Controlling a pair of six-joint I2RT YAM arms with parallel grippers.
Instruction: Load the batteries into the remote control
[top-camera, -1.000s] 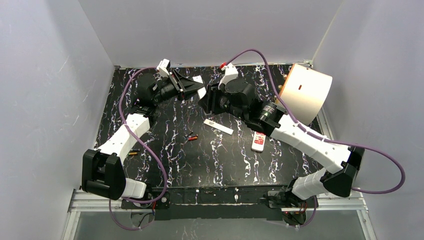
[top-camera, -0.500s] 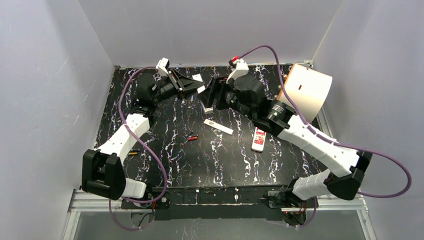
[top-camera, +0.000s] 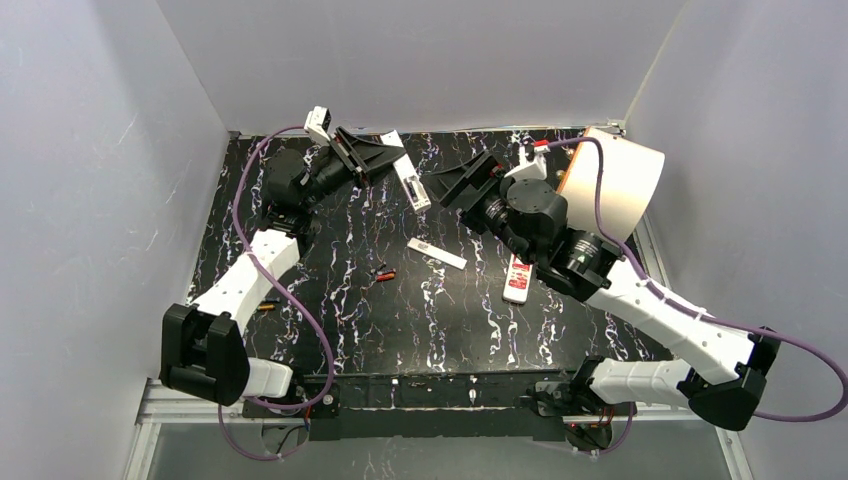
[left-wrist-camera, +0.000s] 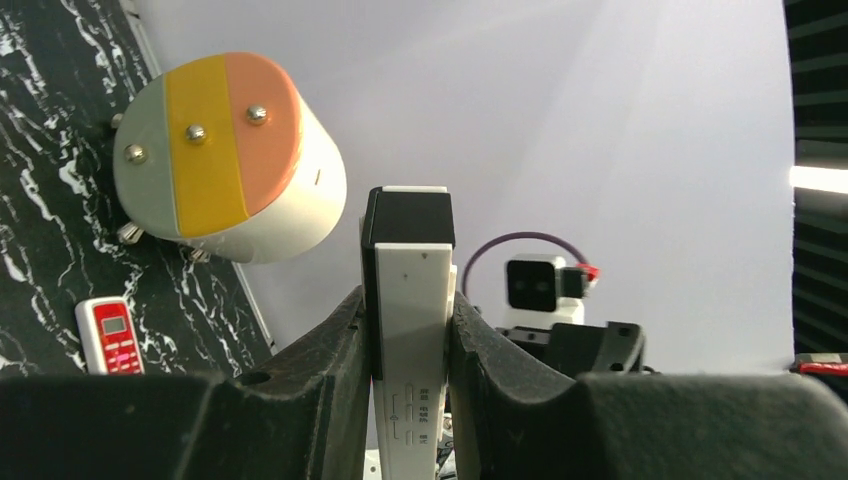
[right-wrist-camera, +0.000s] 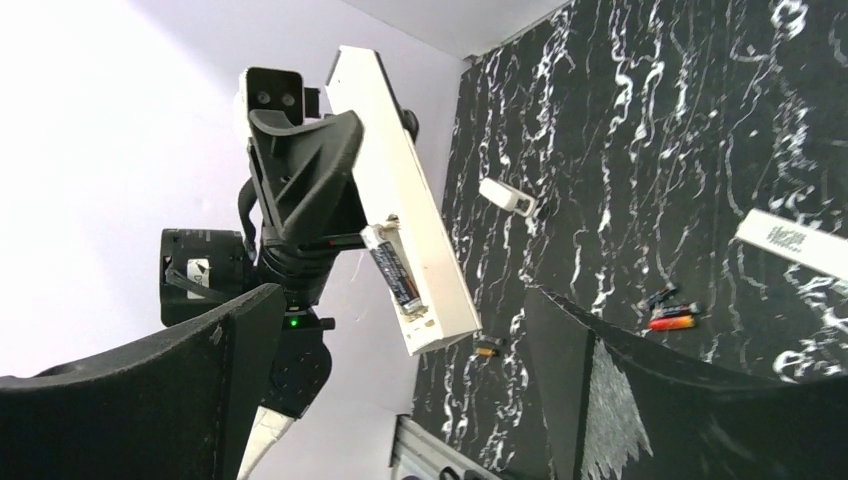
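Clamping the white remote (top-camera: 410, 182) by its sides, the left gripper (top-camera: 393, 163) holds it up off the table (top-camera: 330, 250), jaws closed tight on it. One battery (right-wrist-camera: 392, 270) sits in its open bay. The right gripper (top-camera: 455, 180) hangs near it, spread wide and empty. Two loose batteries (top-camera: 384, 273) lie together on the table, near a white cover (top-camera: 437, 253).

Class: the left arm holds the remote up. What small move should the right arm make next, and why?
Probably move the open, empty right gripper back to the held remote to press its battery in: the remote clamped in the left gripper shows one battery not yet flat in its open bay.
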